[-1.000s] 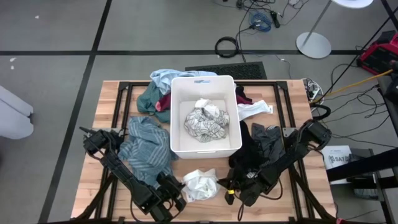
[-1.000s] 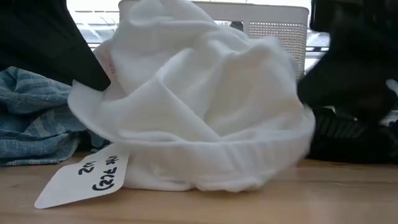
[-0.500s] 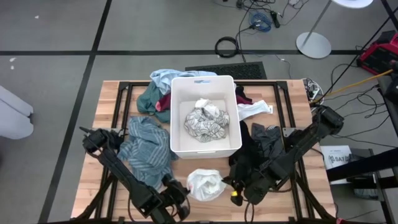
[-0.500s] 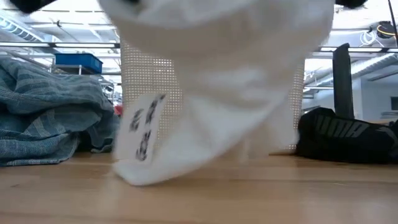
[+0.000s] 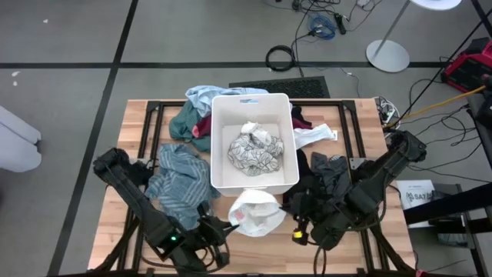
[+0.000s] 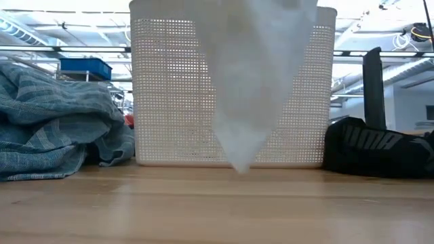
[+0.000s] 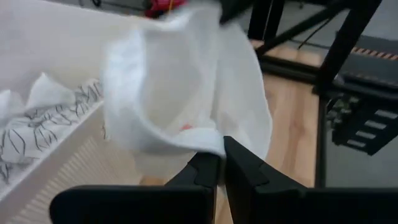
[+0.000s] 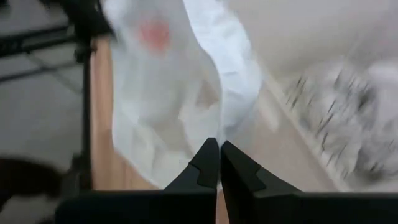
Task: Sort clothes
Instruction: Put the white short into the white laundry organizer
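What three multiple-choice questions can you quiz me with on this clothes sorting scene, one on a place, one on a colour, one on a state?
1. Where does the striped teal garment lie?
A. On the table, left of the white bin
B. Inside the bin
C. On the floor

2. What colour is the garment both tools hold?
A. Red
B. White
C. Black

3. How is that garment placed?
A. Flat on the table
B. Lifted, hanging clear of the tabletop
C. Lying in the bin

Answers: 1 A, the high view shows it on the wood beside the bin. 2 B, it is white in every view. 3 B, the left tool and right tool pinch it, and the low view shows its tip above the wood.
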